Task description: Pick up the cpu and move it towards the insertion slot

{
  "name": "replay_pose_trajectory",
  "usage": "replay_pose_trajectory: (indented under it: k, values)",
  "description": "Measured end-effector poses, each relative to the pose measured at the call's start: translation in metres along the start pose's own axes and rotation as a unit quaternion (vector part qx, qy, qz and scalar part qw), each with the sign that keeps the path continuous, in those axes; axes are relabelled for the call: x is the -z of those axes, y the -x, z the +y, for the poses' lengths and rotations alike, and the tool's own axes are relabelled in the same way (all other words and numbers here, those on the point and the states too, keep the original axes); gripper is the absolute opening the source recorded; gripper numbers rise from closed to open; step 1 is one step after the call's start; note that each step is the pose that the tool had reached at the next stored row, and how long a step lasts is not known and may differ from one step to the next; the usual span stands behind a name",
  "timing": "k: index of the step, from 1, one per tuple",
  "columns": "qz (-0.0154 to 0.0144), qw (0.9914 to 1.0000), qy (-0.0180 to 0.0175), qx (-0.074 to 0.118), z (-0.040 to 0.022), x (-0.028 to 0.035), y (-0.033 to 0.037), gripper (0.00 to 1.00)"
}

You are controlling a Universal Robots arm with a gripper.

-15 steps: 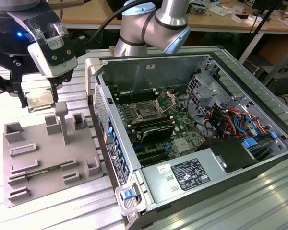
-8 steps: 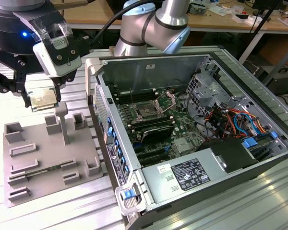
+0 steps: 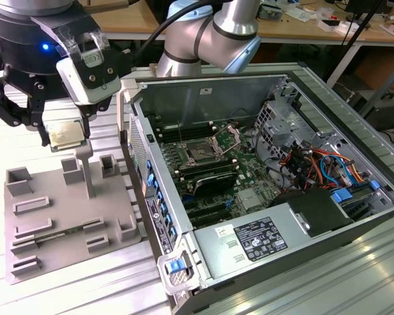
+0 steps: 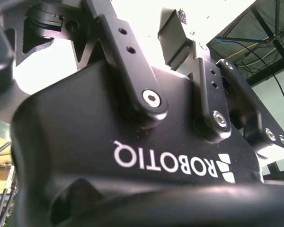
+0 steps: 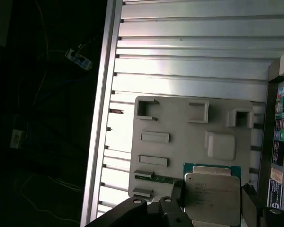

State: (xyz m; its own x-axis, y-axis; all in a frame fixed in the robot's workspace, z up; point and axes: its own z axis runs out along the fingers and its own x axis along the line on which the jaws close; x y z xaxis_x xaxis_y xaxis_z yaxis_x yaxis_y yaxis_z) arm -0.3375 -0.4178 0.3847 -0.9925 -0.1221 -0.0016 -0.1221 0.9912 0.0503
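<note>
Gripping the cpu (image 3: pixel 65 134) by its edges, the gripper (image 3: pixel 60 134) holds it flat in the air above the grey tray (image 3: pixel 65 220), clear of the tray's raised blocks. In the first wrist view the cpu (image 5: pixel 212 197) shows its silvery top between the dark fingers (image 5: pixel 176 193), with the tray (image 5: pixel 180 151) below it on the ribbed metal table (image 5: pixel 189 61). To the exterior view's right stands the open computer case (image 3: pixel 302 216); the slot (image 3: pixel 202 155), a silver frame round a dark centre, sits on its motherboard, well apart from the cpu. The arm (image 3: pixel 213 33) bends above the case's far wall.
</note>
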Motion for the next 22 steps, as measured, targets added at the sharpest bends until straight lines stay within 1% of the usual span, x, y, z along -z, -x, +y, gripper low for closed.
replay_pose_trajectory:
  k: [7,11,22]
  values:
    - [0.0000,1.00000,0.0000,0.000,-0.0006,0.0000,0.0044,0.55]
    - [0.0000,1.00000,0.0000,0.000,-0.0013,0.0000,0.0102,0.55]
    - [0.0000,1.00000,0.0000,0.000,-0.0022,0.0000,0.0180,0.55]
